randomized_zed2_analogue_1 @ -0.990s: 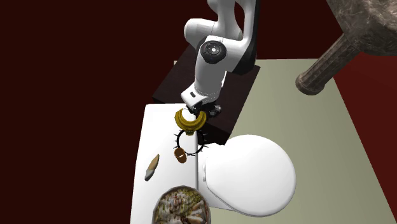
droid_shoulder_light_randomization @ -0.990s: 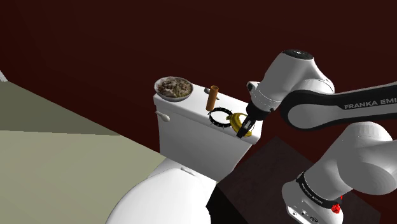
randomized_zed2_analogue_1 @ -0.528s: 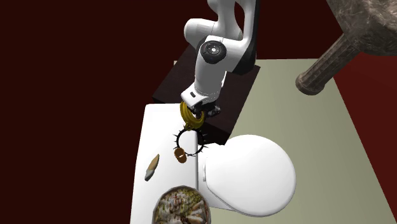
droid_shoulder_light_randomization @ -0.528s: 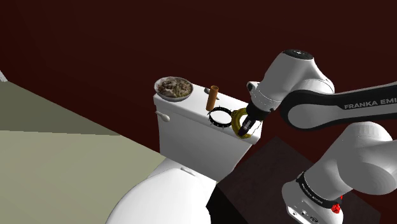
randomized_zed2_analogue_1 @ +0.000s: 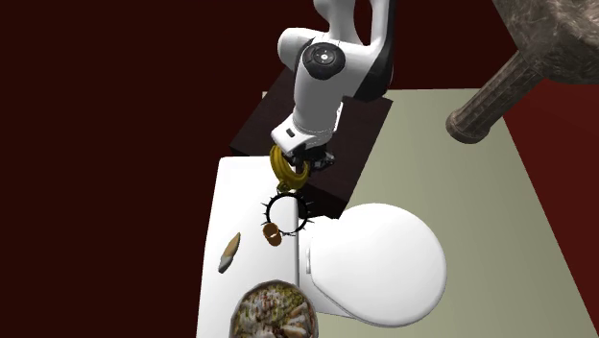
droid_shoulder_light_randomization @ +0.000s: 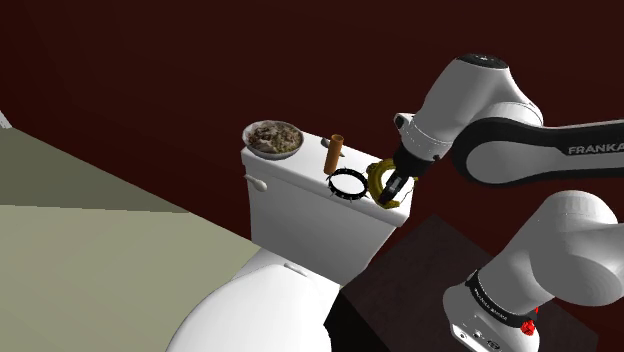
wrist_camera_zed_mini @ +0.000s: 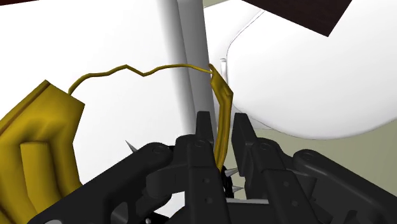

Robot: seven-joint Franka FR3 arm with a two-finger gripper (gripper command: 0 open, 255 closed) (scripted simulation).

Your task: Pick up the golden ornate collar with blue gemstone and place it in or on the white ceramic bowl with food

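Note:
The golden collar [droid_shoulder_light_randomization: 380,182] hangs tilted just above the toilet tank lid [droid_shoulder_light_randomization: 300,170], clasped in my gripper [droid_shoulder_light_randomization: 395,187]. From the second exterior view the golden collar [randomized_zed2_analogue_1: 288,171] dangles under the gripper [randomized_zed2_analogue_1: 299,165]. In the wrist view the thin gold band [wrist_camera_zed_mini: 221,121] runs between the two fingers [wrist_camera_zed_mini: 245,137], and the collar's thick part [wrist_camera_zed_mini: 38,149] swings beside them. The bowl of food [droid_shoulder_light_randomization: 273,138] stands at the tank's far end, well away from the gripper; the same bowl [randomized_zed2_analogue_1: 276,313] lies near the second exterior view's bottom edge.
A black spiked ring [droid_shoulder_light_randomization: 347,183] lies on the lid right beside the collar, with a brown upright cylinder [droid_shoulder_light_randomization: 335,151] between it and the bowl. A small tan piece [randomized_zed2_analogue_1: 229,254] lies on the lid. The toilet seat [randomized_zed2_analogue_1: 379,259] sits below the tank.
The gripper has risen with the collar, which has swung from lying flat on the lid to hanging tilted on edge. The arm's elbow has lifted too.

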